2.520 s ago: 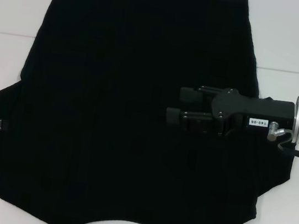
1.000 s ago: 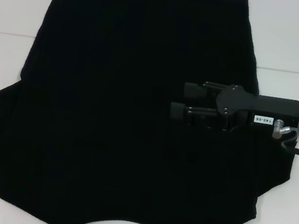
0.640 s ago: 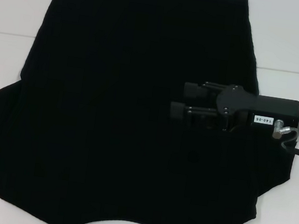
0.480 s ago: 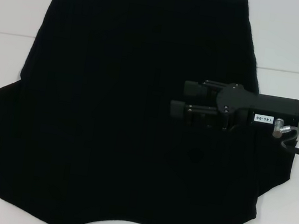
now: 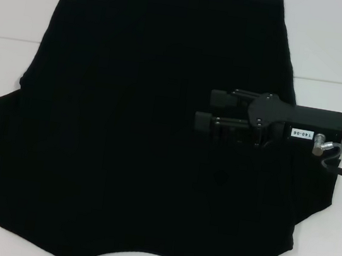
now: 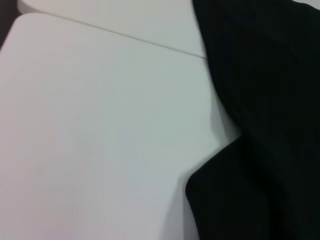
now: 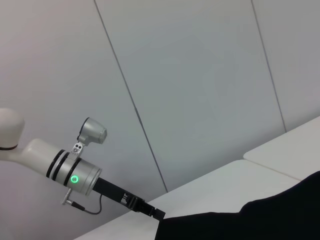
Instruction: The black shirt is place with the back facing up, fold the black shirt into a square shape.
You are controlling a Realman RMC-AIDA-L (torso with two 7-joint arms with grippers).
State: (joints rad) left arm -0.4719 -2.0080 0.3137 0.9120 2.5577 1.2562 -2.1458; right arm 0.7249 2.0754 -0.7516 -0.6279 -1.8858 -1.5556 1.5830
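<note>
Black fabric fills most of the head view: the black shirt [image 5: 145, 131] lies flat on the white table [image 5: 336, 43], curved neckline at the near edge, hem at the far edge, sleeves spread to both sides. No fold is visible yet, so the task looks to be at an early stage.

Right gripper [image 5: 206, 111] hovers over the shirt's right half, approx. mid-length, arm reaching in horizontally from the right side. Two finger tips show with a gap between them; nothing between them, so jaws stand apart, not clamped. Likely staged to pin or mark a fold line, judging by its position inboard of the right sleeve.

Left gripper [image 7: 159, 214] is out of the head view. Right wrist view shows it low at the shirt's left edge, tip against or under the fabric; its jaws are together. Probably pulling the left sleeve outward.

Left wrist view shows sleeve edge [image 6: 220, 170] and bare table only.
</note>
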